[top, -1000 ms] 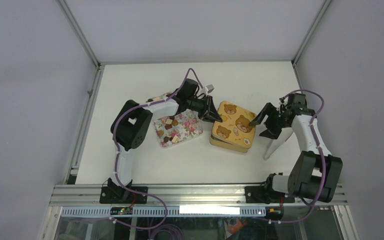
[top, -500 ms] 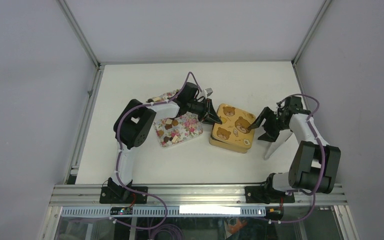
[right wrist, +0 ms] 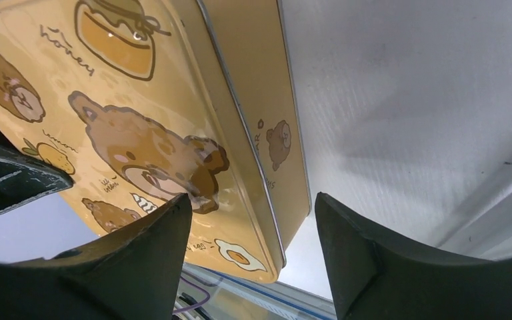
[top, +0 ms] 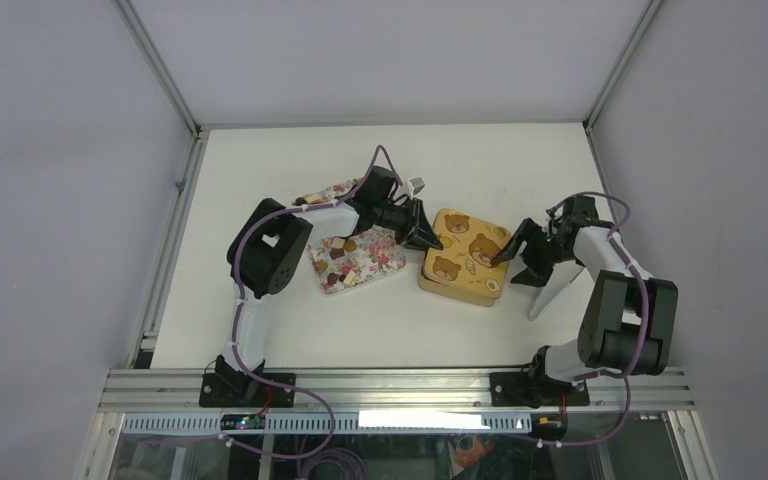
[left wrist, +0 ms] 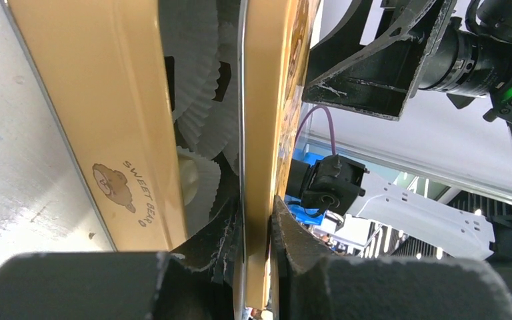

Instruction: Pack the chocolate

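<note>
pinching the lid (left wrist: 257,133) by its left rim in my left gripper (left wrist: 257,227), i hold it just above the tin base (left wrist: 107,120). its right rim faces my right gripper (right wrist: 250,220), fingers spread wide. chocolate (top: 338,251) sits on the floral tray (top: 388,258), left of the tin.

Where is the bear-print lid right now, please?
Mid-table in the top view, the bear-print lid sits over its tin, right of the floral tray, its left edge pinched by the left gripper.

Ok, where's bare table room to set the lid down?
Bare table lies along the far edge behind the floral tray and bear tin, and along the near edge before both. The middle is crowded: left gripper pinches the lid, right gripper flanks the tin.
</note>
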`<state>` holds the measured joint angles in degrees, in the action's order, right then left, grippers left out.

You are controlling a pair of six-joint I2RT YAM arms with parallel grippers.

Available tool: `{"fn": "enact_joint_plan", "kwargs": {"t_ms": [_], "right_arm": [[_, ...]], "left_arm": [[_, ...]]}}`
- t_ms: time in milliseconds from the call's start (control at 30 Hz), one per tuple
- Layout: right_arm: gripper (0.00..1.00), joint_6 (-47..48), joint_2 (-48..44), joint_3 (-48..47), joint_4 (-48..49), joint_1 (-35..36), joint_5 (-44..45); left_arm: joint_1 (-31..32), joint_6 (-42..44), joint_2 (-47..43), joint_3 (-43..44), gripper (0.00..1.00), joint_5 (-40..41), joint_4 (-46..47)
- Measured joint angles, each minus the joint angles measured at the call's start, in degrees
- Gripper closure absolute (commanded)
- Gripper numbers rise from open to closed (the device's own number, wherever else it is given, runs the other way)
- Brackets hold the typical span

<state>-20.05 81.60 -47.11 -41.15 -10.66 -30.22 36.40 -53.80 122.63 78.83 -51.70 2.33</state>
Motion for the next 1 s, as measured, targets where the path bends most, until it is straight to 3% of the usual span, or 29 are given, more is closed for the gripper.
{"fn": "enact_joint_plan", "kwargs": {"t_ms": [333, 1000], "right_arm": [[0.41, -0.6, 1.9, 0.5, 2.5, 2.9, -0.7], [0.43, -1.4, 3.6, 0.5, 4.1, 5.2, -2.6]], "left_arm": [[0.0, 6.0, -0.7, 2.3, 0.51, 3.9, -9.4], [1.1, 17.5, -4.2, 9.6, 0.27, 15.5, -30.0]]}}
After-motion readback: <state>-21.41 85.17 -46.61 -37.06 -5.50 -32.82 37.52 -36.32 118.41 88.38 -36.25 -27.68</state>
